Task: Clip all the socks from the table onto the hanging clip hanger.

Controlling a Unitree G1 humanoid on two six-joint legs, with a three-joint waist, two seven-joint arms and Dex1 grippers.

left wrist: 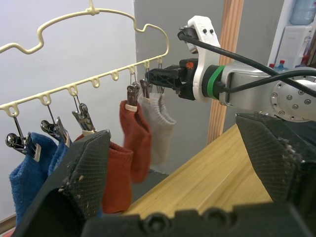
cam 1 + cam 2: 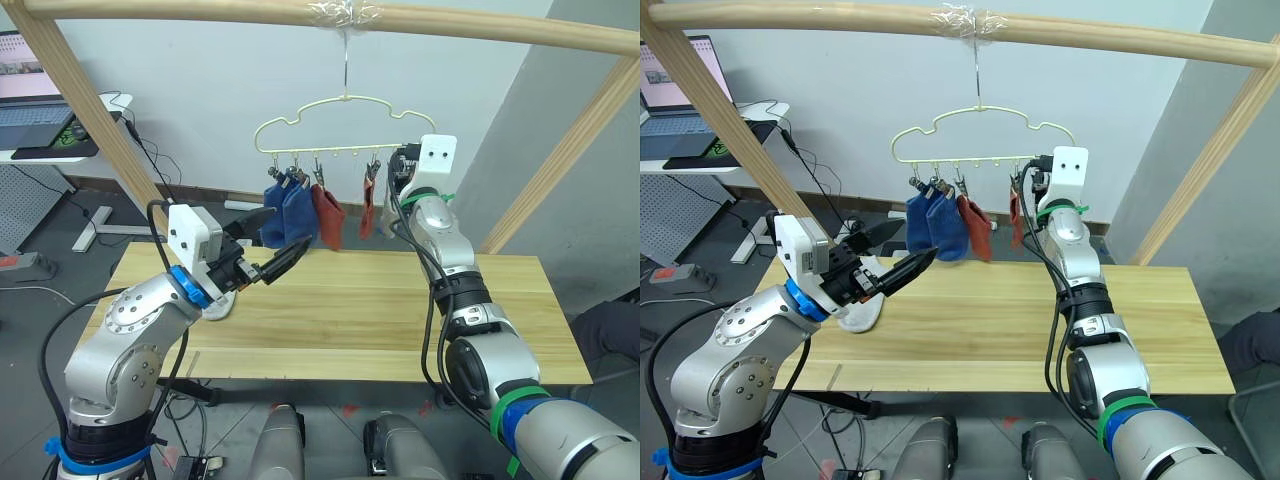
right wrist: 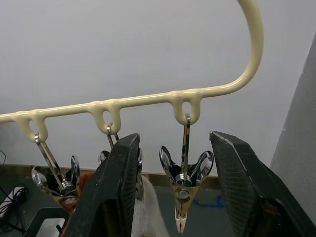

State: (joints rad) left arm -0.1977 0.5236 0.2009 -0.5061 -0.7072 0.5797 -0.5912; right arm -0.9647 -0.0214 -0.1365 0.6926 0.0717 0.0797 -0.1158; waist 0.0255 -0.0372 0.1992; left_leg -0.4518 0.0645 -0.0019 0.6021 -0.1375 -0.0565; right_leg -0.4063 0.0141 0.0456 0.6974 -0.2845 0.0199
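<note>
Five socks hang clipped on the hanger, two blue, two red, one grey, whose clip sits beside the right gripper, jaws part open around the empty end clip, while the sixth sock lies on the table under the open, empty left gripper.

A pale grey wall stands behind a thick wooden pole frame. At the left, a white desk carries an open laptop; cables trail down to the grey floor.
</note>
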